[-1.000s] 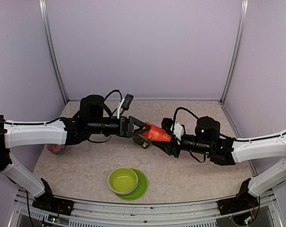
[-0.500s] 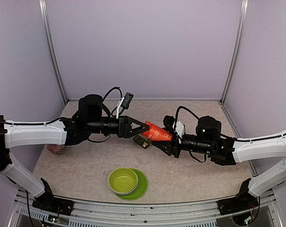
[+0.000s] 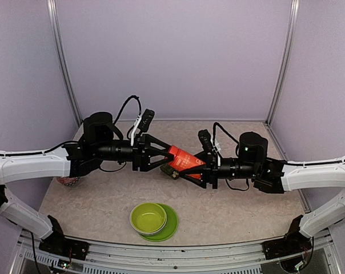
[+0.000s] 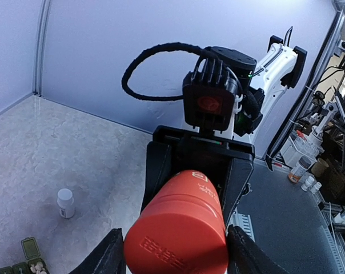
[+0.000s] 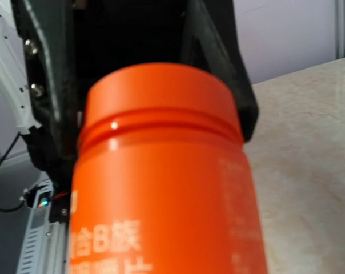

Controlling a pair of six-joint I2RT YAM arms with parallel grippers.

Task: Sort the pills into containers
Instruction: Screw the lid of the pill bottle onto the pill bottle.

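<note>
The dark green containers [image 3: 171, 172] are lying on the table [image 3: 98, 202], directly beneath the orange-red bottle [image 3: 185, 159], which is hanging level between both arms, its long axis running left to right and its cap pointing left. The right gripper [image 3: 195, 169] is clamping the bottle's body. The left gripper [image 3: 161, 154] is straddling the cap with fingers apart; whether they are pressing it cannot be told. White pills [image 4: 35, 267] are showing in one open compartment.
</note>
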